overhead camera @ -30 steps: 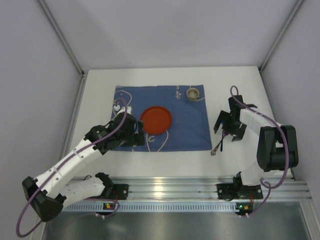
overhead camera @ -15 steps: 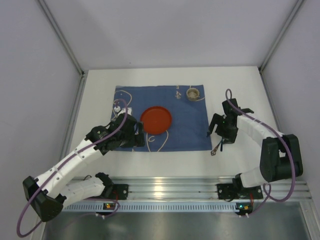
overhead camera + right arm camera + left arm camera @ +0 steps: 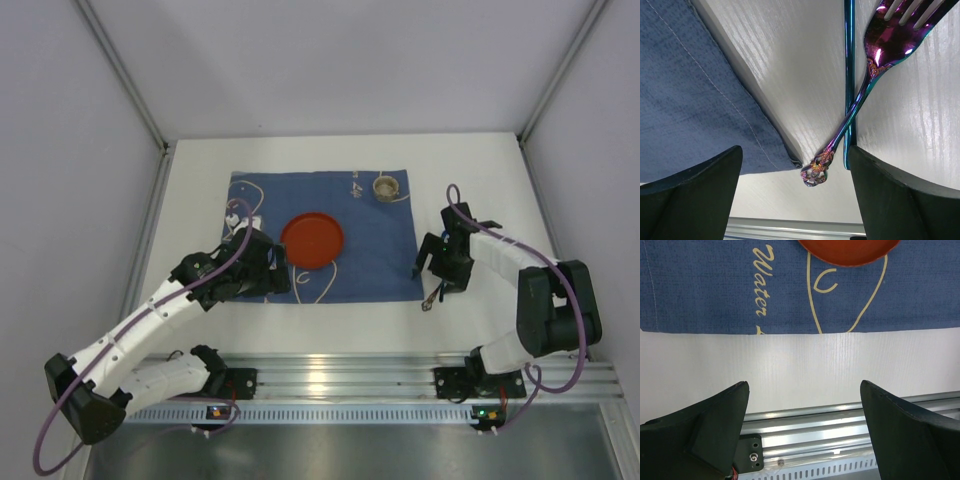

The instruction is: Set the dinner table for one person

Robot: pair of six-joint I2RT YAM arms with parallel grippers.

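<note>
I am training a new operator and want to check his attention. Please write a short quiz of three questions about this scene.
1. True or false: the red plate lies on the blue mat.
2. Where is the fork? A on the plate; B on the dinner table, beside the mat; C inside the cup.
3. Fill in: the right hand above the fork is ___ (open or shut).
Key: 1 true; 2 B; 3 open.
</note>
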